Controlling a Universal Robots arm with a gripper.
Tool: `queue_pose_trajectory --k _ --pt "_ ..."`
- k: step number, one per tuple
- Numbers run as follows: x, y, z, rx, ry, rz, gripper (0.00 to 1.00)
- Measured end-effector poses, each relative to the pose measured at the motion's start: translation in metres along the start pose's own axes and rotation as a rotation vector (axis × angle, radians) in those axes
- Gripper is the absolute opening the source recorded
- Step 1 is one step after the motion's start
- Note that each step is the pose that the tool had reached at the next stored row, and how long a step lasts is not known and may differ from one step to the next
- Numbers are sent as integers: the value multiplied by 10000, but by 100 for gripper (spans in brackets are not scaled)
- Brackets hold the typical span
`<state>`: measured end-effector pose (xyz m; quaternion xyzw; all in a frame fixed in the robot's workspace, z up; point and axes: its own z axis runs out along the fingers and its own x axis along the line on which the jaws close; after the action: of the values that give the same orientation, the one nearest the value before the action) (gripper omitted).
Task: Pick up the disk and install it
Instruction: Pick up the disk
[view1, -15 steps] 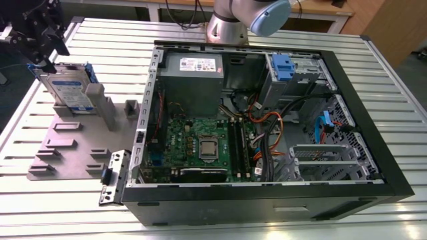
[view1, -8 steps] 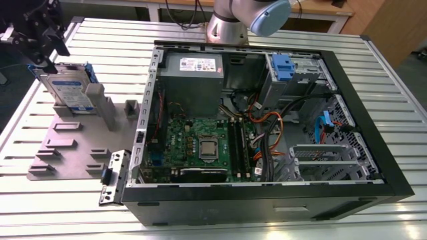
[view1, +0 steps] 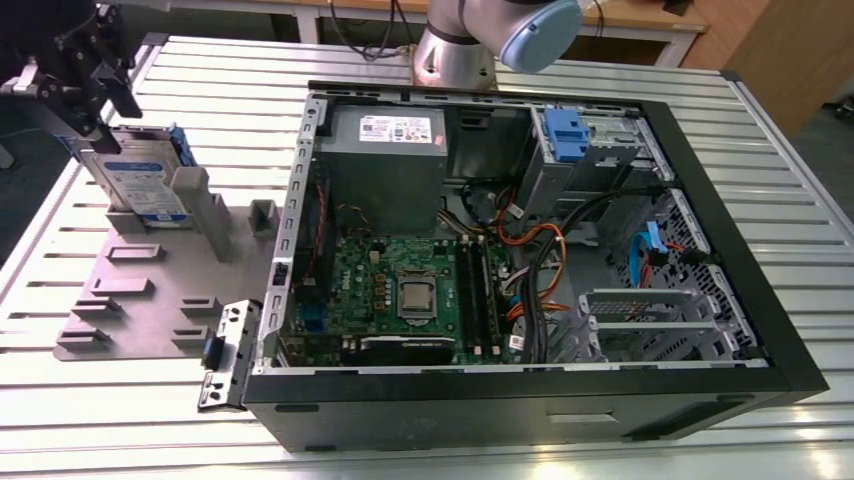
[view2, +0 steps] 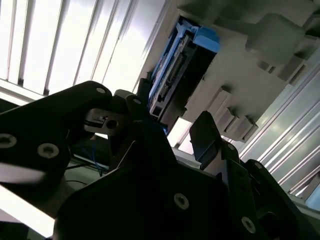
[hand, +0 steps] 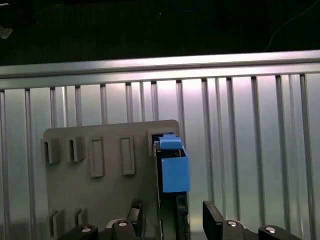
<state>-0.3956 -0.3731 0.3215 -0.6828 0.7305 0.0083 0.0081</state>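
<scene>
The disk (view1: 144, 188) stands on edge in a slot of the grey fixture plate (view1: 154, 300), at the exterior view's left, its labelled face showing inside a blue carrier rail. My gripper (view1: 96, 143) hangs right over its upper corner. In the first wrist view the disk (hand: 172, 172) is seen edge-on, with a black finger (hand: 135, 214) on one side and another on the other side, a gap at each. The gripper (hand: 172, 220) is open around the disk's top edge. The second wrist view shows the disk (view2: 175, 70) beyond the open gripper (view2: 175, 131).
An open black computer case (view1: 747, 300) lies at the exterior view's right, with motherboard (view1: 400, 290), cables, a grey power supply (view1: 387, 130) and a drive bay holding a blue clip (view1: 567, 135). The slatted metal table (view1: 120, 400) surrounds both. The arm's base (view1: 454, 50) stands behind the case.
</scene>
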Motion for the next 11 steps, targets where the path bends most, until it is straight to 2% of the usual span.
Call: queue_pose_trajectory --k 11 --pt "6 18 187 -16 -3 -644 59"
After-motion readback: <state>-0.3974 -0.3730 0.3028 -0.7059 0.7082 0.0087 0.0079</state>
